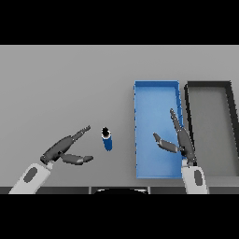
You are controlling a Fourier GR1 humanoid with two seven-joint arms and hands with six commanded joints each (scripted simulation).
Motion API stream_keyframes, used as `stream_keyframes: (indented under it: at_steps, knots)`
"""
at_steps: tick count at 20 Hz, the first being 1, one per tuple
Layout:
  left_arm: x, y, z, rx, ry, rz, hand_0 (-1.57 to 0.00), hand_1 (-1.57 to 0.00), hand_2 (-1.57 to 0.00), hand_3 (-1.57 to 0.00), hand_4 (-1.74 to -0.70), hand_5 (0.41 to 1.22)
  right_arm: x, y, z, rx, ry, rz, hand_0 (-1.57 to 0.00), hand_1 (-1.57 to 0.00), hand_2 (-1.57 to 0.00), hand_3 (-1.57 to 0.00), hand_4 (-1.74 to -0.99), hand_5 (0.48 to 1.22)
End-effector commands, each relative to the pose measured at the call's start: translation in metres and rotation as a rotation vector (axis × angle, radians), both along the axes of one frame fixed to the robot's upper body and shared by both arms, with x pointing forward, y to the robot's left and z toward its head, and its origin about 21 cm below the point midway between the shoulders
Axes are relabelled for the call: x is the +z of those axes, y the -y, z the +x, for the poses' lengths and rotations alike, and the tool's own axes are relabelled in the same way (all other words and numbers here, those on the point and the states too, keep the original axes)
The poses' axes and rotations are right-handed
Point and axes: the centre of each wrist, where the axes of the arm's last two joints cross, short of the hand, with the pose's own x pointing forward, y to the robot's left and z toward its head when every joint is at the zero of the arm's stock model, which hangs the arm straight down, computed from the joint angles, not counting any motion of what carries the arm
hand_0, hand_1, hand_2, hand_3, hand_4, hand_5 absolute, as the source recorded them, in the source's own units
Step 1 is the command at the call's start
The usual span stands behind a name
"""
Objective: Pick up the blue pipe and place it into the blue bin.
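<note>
Even, flat, moderately bright light covers the grey table point(60, 84), with no glare and no clear source (shadows are barely visible); edges look soft throughout, near and far.

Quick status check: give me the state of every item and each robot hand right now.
Blue pipe: on the table, left of the bins, not held.
Blue bin: on the table, nothing inside.
Black bin: right of the blue bin, nothing inside.
Left robot hand: open, beside the pipe, not touching.
Right robot hand: open, over the blue bin.
</note>
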Motion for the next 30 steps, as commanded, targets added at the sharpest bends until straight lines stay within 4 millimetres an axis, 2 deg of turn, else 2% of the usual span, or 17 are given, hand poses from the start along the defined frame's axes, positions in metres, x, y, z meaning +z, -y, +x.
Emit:
stream_keyframes:
  at_steps: [1,4,6,8,11,15,18,21,23,24,25,26,28,30]
  knots:
    - [-0.003,0.003,-0.002,-0.018,0.0,0.005,0.0,0.0,0.0,0.0,-1.08,0.469,0.003,0.003,0.001,0.0,0.019,-0.011,0.0,0.0,0.0,0.0,-1.213,0.572]
    - [-0.011,0.026,-0.002,-0.054,0.005,-0.016,0.0,0.0,0.0,0.0,-1.12,0.47,0.002,-0.002,0.002,-0.009,0.002,-0.005,0.0,0.0,0.0,0.0,-1.21,0.57]
    - [-0.021,0.037,0.001,-0.062,0.01,-0.046,0.0,0.0,0.0,0.0,-1.15,0.484,0.001,0.004,0.001,-0.007,-0.007,0.0,0.0,0.0,0.0,0.0,-1.21,0.564]
    - [-0.025,0.054,0.01,-0.055,0.023,-0.062,0.0,0.0,0.0,0.0,-1.15,0.486,0.002,0.001,0.0,-0.01,-0.005,0.013,0.0,0.0,0.0,0.0,-1.209,0.556]
    - [-0.039,0.068,0.017,-0.034,0.011,-0.086,0.0,0.0,0.0,0.0,-1.13,0.487,0.002,0.006,-0.002,-0.017,-0.003,0.018,0.0,0.0,0.0,0.0,-1.205,0.554]
    - [-0.055,0.08,0.026,-0.012,-0.022,-0.118,0.0,0.0,0.0,0.0,-1.14,0.497,-0.003,0.001,-0.001,-0.018,-0.021,0.022,0.0,0.0,0.0,0.0,-1.202,0.549]
    - [-0.065,0.089,0.025,-0.013,0.02,-0.13,0.0,0.0,-0.01,0.0,-1.1,0.506,-0.003,0.004,-0.001,-0.017,-0.005,0.024,0.0,0.0,0.0,0.0,-1.198,0.547]
    - [-0.068,0.097,0.031,-0.018,0.0,-0.198,0.0,0.0,-0.09,-0.04,-1.14,0.567,-0.006,0.005,-0.003,-0.018,-0.016,0.006,0.0,0.0,0.0,0.0,-1.188,0.55]
    - [-0.069,0.104,0.033,-0.015,-0.04,-0.256,0.0,-0.12,-0.27,-0.2,-1.22,0.635,-0.004,0.006,-0.002,-0.02,-0.008,0.005,0.0,0.0,0.0,0.0,-1.188,0.556]
    - [-0.067,0.11,0.034,-0.021,-0.045,-0.281,-0.04,-0.25,-0.42,-0.35,-1.27,0.675,-0.003,0.003,-0.002,-0.013,-0.001,0.016,0.0,0.0,0.0,0.0,-1.196,0.56]
    - [-0.067,0.113,0.033,-0.015,-0.058,-0.308,-0.18,-0.41,-0.58,-0.59,-1.3,0.784,-0.005,0.006,-0.002,-0.021,-0.012,0.013,0.0,0.0,0.0,0.0,-1.192,0.56]
    - [-0.066,0.114,0.033,-0.012,-0.063,-0.322,-0.42,-0.64,-0.78,-0.78,-1.38,0.872,-0.005,0.006,-0.001,-0.024,-0.009,0.007,0.0,0.0,0.0,0.0,-1.191,0.561]
    - [-0.069,0.114,0.028,-0.022,-0.031,-0.343,-0.83,-0.98,-1.06,-1.02,-1.5,0.997,-0.002,0.008,-0.002,-0.022,0.005,0.004,0.0,0.0,0.0,0.0,-1.184,0.562]
    - [-0.069,0.121,0.026,-0.03,-0.03,-0.352,-1.1,-1.19,-1.25,-1.2,-1.59,1.078,-0.003,0.003,-0.002,-0.019,-0.004,0.005,0.0,0.0,0.0,0.0,-1.179,0.561]
